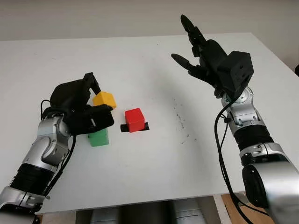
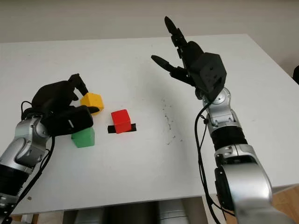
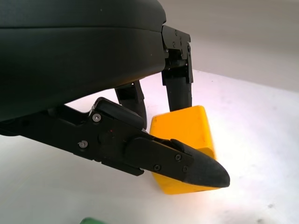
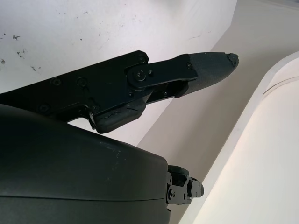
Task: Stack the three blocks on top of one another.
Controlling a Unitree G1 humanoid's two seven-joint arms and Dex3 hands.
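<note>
I see a white bench (image 1: pixel 154 158) from above, with my two arms coming in from the near edge. My left hand (image 1: pixel 86 105) is at the left side, its fingers (image 3: pixel 187 165) clamped on the yellow block (image 1: pixel 104 99), one finger under its near face and two pressing its far face. The yellow block is held raised and slightly tilted, just above and behind the green block (image 1: pixel 98 137), which sits on the bench partly under my palm. The red block (image 1: pixel 135 119) sits just to the right, on a small black pad (image 1: pixel 145 126). My right hand (image 1: pixel 201 51) is open, held high over the far right of the bench, well apart from all three blocks.
</note>
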